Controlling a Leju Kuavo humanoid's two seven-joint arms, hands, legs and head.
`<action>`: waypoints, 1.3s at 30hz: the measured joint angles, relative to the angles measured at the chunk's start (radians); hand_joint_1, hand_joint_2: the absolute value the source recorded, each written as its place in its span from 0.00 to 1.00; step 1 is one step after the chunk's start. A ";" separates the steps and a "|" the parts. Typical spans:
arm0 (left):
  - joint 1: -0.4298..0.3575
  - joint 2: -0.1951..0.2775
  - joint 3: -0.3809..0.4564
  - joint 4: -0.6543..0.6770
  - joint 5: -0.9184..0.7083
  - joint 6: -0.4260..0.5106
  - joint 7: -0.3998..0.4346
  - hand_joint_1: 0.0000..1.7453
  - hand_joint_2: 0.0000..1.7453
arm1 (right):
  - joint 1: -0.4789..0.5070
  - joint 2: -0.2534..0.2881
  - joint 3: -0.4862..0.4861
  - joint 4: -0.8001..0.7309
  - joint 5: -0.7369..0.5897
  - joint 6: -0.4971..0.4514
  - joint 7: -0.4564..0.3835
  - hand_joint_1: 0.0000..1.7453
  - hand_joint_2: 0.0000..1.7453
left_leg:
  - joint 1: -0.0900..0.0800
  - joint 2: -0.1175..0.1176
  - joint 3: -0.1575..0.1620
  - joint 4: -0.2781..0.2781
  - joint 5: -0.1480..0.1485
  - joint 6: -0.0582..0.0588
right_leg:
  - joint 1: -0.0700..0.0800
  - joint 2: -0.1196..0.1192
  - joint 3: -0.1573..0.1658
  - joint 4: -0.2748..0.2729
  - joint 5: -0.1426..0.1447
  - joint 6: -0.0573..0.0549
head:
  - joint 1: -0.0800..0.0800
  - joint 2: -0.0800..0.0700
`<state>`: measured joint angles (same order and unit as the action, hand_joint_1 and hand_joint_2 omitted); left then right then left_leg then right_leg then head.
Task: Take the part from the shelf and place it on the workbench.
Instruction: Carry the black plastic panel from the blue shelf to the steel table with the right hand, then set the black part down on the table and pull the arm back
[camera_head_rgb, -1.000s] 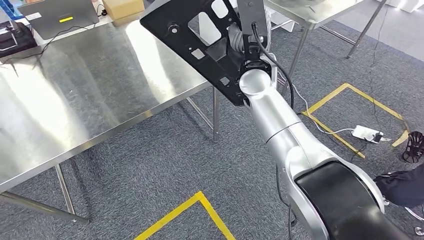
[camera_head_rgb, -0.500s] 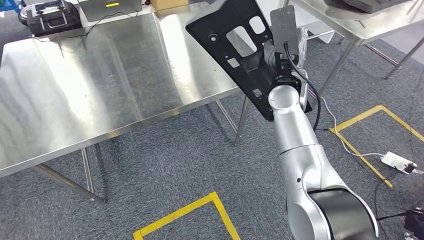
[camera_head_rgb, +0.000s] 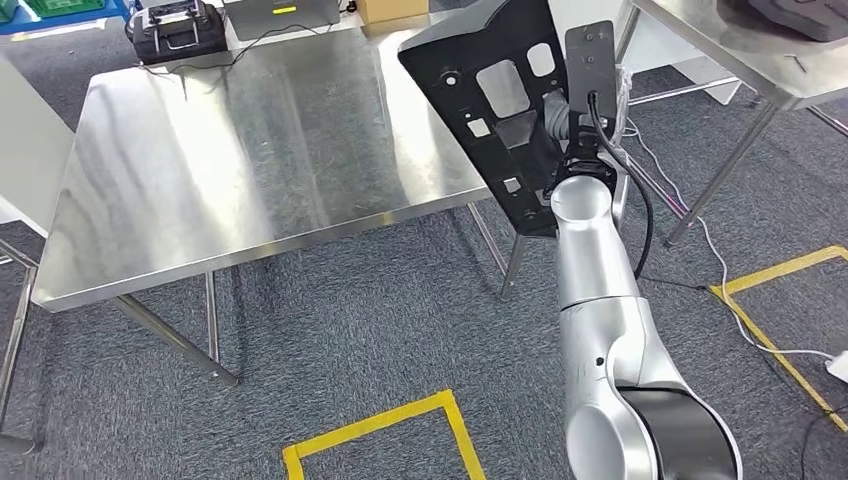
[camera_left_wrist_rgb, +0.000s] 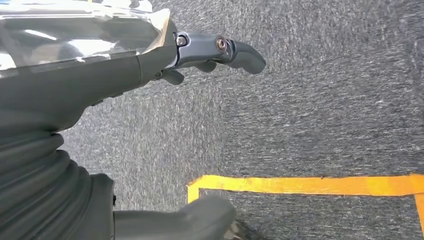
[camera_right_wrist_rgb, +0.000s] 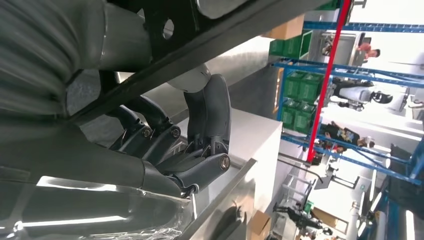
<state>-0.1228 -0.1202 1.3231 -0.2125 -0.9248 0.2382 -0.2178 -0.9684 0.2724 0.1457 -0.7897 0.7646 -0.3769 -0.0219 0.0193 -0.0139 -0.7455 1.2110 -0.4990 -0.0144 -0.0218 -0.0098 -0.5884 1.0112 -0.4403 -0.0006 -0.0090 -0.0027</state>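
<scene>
A flat black part (camera_head_rgb: 488, 88) with several cut-outs is held up on edge, tilted, over the near right corner of the steel workbench (camera_head_rgb: 250, 150). My right hand (camera_head_rgb: 561, 122) grips it from behind, at the end of the raised silver arm. In the right wrist view the dark fingers (camera_right_wrist_rgb: 202, 132) curl around the part's edge (camera_right_wrist_rgb: 210, 37). My left hand (camera_left_wrist_rgb: 115, 80) hangs over the grey carpet, its fingers apart and holding nothing.
On the workbench's far edge are a black case (camera_head_rgb: 175, 25), a laptop (camera_head_rgb: 280, 12) and a cardboard box (camera_head_rgb: 392, 10). A second steel table (camera_head_rgb: 745, 55) stands at the right. Yellow floor tape (camera_head_rgb: 380, 430) and cables (camera_head_rgb: 700, 230) lie on the carpet.
The camera has turned, so the workbench now lies more squarely ahead. The right hand still holds the part, which now stands a little more upright.
</scene>
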 joint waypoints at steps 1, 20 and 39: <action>0.000 0.000 0.000 0.000 -0.002 -0.001 0.000 0.00 1.00 | 0.002 -0.001 -0.006 0.000 0.001 0.000 -0.003 1.00 1.00 | 0.001 0.004 -0.028 0.057 -0.021 -0.002 | 0.002 -0.010 0.000 0.000 -0.001 -0.001 | 0.000 0.000; -0.004 0.003 -0.005 0.000 -0.015 -0.020 -0.010 0.00 1.00 | 0.005 -0.035 -0.060 -0.014 0.064 0.003 0.012 1.00 1.00 | -0.007 -0.053 0.110 -0.201 0.103 0.052 | 0.002 0.015 -0.089 0.190 -0.075 0.053 | 0.006 0.000; 0.000 0.008 -0.028 0.001 -0.047 -0.029 -0.026 0.00 1.00 | -0.076 -0.021 -0.058 -0.097 0.172 0.060 0.082 1.00 1.00 | -0.011 0.028 0.109 -0.180 0.076 0.019 | 0.014 -0.054 -0.005 0.012 -0.012 0.015 | -0.006 0.000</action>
<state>-0.1224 -0.1123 1.2952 -0.2113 -0.9720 0.2094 -0.2441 -1.0441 0.2510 0.0881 -0.8865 0.9368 -0.3164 0.0606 0.0083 0.0140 -0.6361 1.0313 -0.4227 0.0044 -0.0077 -0.0636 -0.5934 1.0231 -0.4526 0.0148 -0.0147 -0.0027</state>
